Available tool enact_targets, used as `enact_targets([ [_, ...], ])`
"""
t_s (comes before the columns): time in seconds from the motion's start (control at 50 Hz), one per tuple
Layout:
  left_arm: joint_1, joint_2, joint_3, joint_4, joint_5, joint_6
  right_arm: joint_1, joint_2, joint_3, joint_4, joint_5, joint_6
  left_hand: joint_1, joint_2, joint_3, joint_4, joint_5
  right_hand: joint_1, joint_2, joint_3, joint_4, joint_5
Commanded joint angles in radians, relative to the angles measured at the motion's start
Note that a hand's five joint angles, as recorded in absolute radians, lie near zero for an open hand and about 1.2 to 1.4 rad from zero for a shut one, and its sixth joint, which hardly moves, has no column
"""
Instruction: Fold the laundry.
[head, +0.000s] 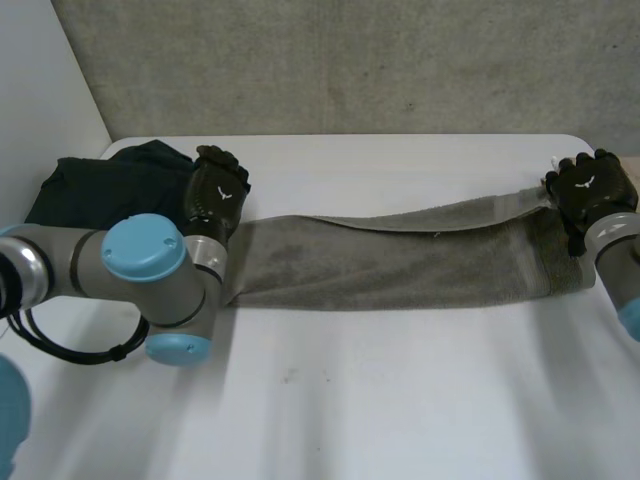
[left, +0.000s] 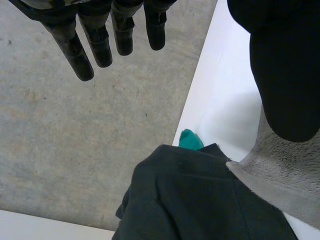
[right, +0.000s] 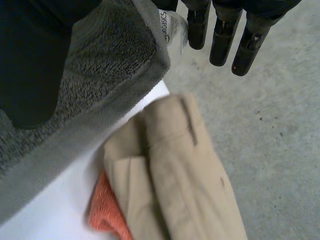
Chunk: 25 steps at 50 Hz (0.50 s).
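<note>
Grey towel (head: 400, 260) stretched along the bench (head: 380, 400), apparently halved lengthwise already; right hand (head: 590, 188) is open at one end corner, left hand (head: 218, 190) sits at the other end, grasp not discernible; crosswise folds not yet made, dark garment (head: 110, 185) unfolded

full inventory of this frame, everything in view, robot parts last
grey towel: 1, grey, stretched across the table between the hands
dark garment: 1, dark green, bunched at the table's back left corner
teal cloth: 1, teal, peeking from behind the dark garment
beige garment: 1, beige, beyond the right hand's fingertips
orange cloth: 1, orange, against the beige garment
table: 1, white, under the towel
left hand: 1, black, at the towel's left end
right hand: 1, black, open at the towel's right end
</note>
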Motion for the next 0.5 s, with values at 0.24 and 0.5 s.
enact_targets([
  [0.24, -0.002, 0.146, -0.237, -0.001, 0.006, -0.010, -0.060, -0.138, 0.161, 0.200, -0.107, 0.061, -0.014, -0.029, -0.036, -0.026, -0.045, 0.329, 0.309, 0.310, 0.294, 0.293],
  [0.5, 0.067, 0.163, -0.240, -0.018, 0.023, -0.137, -0.088, -0.207, 0.154, 0.312, -0.152, 0.081, 0.007, -0.009, -0.015, -0.006, -0.024, 1.194, 1.174, 1.175, 1.160, 1.159],
])
